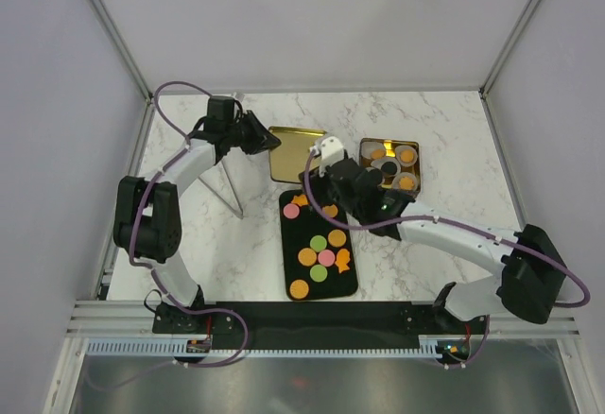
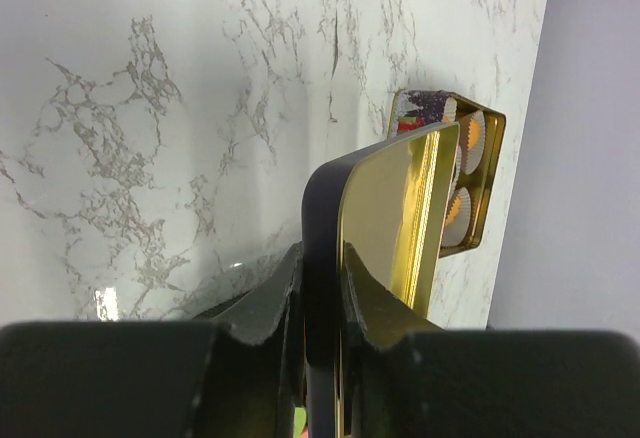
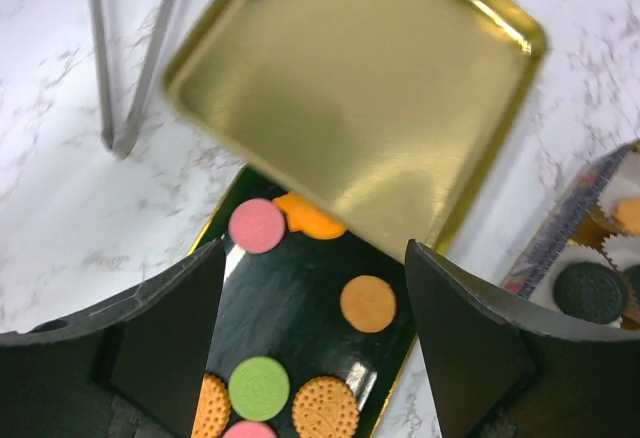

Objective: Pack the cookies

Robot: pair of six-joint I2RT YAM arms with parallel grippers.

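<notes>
Several cookies (image 1: 319, 244) in orange, pink and green lie on a black tray (image 1: 352, 284). My right gripper (image 3: 315, 258) hangs open well above the tray's far end, nothing between its fingers; a pink cookie (image 3: 257, 225) and an orange cookie (image 3: 368, 303) show below it. In the top view the right gripper (image 1: 319, 183) is partly hidden under its wrist. My left gripper (image 2: 322, 278) is shut on the edge of a gold lid (image 2: 390, 208), held up just beyond the tray's far end (image 1: 296, 154). The lid (image 3: 370, 98) hides part of an orange cookie.
An open square tin (image 1: 389, 163) with paper cups, orange cookies and a dark cookie (image 3: 590, 291) stands right of the lid. Metal tongs (image 1: 230, 187) lie left of the tray. Walls close the table on the left, right and back.
</notes>
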